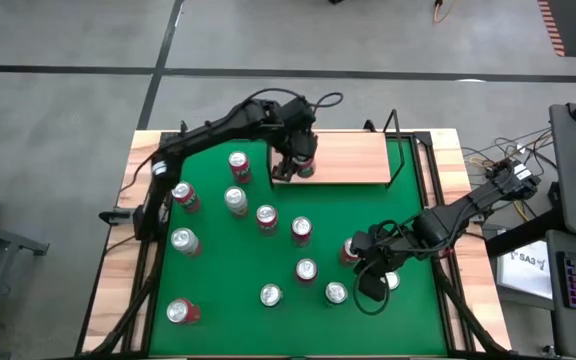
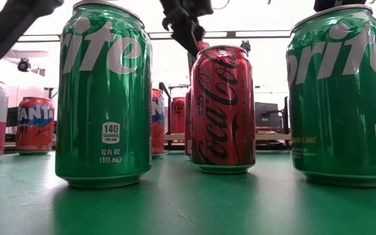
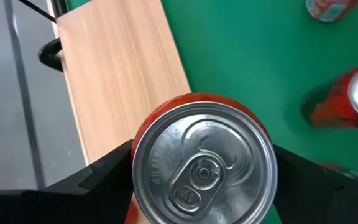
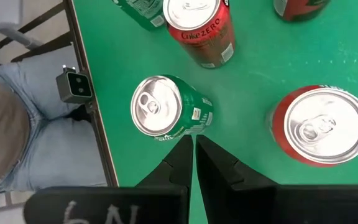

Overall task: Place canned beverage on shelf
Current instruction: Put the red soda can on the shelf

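While above the left part of the light tan wooden shelf board (image 1: 353, 158) hangs the red aluminium can (image 3: 205, 163), clasped between the left gripper (image 1: 301, 160) fingers, placement seems nearly done; next, lower, release and lift; right gripper (image 4: 194, 149) waits closed, empty.

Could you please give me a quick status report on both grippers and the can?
Left gripper shut on red aluminium can above light wooden shelf board's edge. Right gripper shut, empty, above green felt tabletop. Shelf board holds another red can at its left end.
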{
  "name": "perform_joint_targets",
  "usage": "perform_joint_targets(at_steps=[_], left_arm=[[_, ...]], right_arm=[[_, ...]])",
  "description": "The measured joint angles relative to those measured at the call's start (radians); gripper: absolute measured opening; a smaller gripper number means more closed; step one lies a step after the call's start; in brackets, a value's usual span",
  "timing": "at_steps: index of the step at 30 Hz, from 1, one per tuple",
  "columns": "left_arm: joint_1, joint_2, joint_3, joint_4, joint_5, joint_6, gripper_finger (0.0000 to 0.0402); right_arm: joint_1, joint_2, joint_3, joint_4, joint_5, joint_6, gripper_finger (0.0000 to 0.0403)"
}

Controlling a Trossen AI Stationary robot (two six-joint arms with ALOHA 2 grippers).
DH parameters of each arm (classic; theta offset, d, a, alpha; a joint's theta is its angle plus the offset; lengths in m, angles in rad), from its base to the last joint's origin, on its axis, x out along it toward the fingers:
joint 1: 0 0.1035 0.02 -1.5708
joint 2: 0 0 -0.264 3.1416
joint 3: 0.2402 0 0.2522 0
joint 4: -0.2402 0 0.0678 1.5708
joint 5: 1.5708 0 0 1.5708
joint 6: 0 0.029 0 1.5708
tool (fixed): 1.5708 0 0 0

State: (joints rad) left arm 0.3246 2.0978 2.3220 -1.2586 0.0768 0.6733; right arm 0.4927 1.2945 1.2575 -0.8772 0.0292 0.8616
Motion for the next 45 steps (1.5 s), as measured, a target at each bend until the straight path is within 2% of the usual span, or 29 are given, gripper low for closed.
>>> perform_joint_targets(at_steps=[2,16,45], left_arm=[[0.014,0.042,0.035,0.001,0.019,0.0,0.0284],[0.041,0.153,0.021,0.04,0.021,0.036,0.0284],[0.079,0.211,0.021,0.1,0.02,-0.007,0.0288]], right_arm=[[0.0,0.0,0.0,0.0,0.0,-0.001,0.0012],[0.0,0.0,-0.001,-0.001,0.004,-0.002,0.0012],[0.0,0.001,-0.002,-0.001,0.025,0.002,0.0012]])
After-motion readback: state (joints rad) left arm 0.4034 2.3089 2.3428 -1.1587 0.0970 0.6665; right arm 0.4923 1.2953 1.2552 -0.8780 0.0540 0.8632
